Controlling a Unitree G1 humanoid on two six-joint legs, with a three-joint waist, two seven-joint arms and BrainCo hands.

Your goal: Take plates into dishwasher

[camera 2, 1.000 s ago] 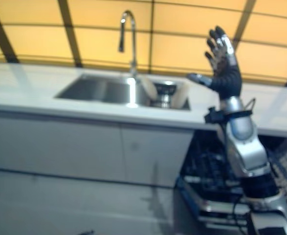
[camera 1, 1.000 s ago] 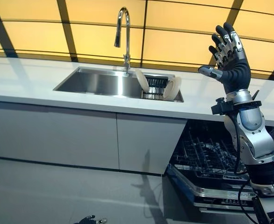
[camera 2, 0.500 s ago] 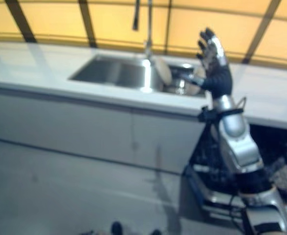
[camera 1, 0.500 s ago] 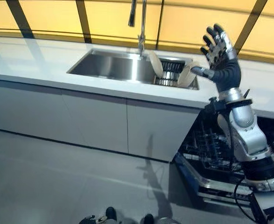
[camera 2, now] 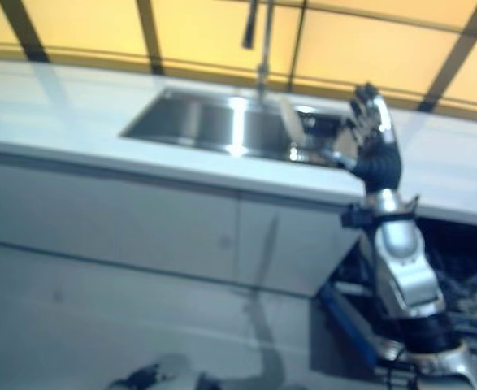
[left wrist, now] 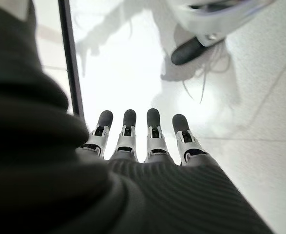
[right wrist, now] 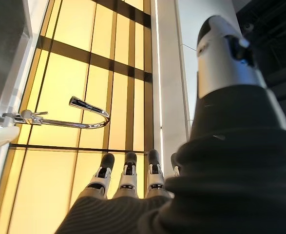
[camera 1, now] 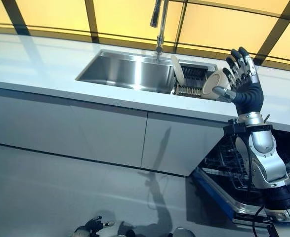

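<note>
Right hand (camera 1: 243, 81) raised, open, beside plate (camera 1: 212, 85)

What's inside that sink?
In the sink, a dish rack holds two plates on edge. The raised right robot hand partly covers the right plate.

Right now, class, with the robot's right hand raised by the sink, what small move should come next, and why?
Probably reach the right hand forward and down to the nearer plate. The hand is open and holds nothing, two plates stand on edge in the rack in the sink, and the dishwasher below is open. The left hand hangs idle, near the floor.
</note>
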